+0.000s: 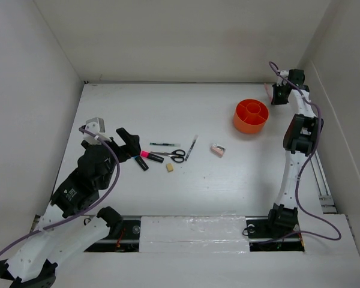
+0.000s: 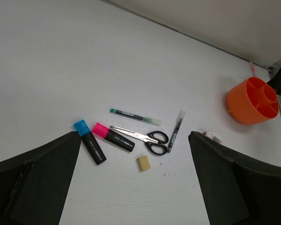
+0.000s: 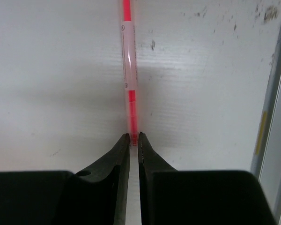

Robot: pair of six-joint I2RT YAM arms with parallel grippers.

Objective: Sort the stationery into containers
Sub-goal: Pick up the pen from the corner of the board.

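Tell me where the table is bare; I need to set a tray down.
Bare: the far stretch between the back wall and the green pen, left of the orange pot; also the near strip between the eraser and the taped near edge. Crowded: around the scissors, beside the left gripper.

Bright, even light — soft shadows, sharp

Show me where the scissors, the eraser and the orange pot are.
scissors [image 2: 139,136], left wrist view, on the blades near the pivot
eraser [image 2: 143,162], left wrist view, on its top face
orange pot [image 2: 241,111], left wrist view, on its outer wall
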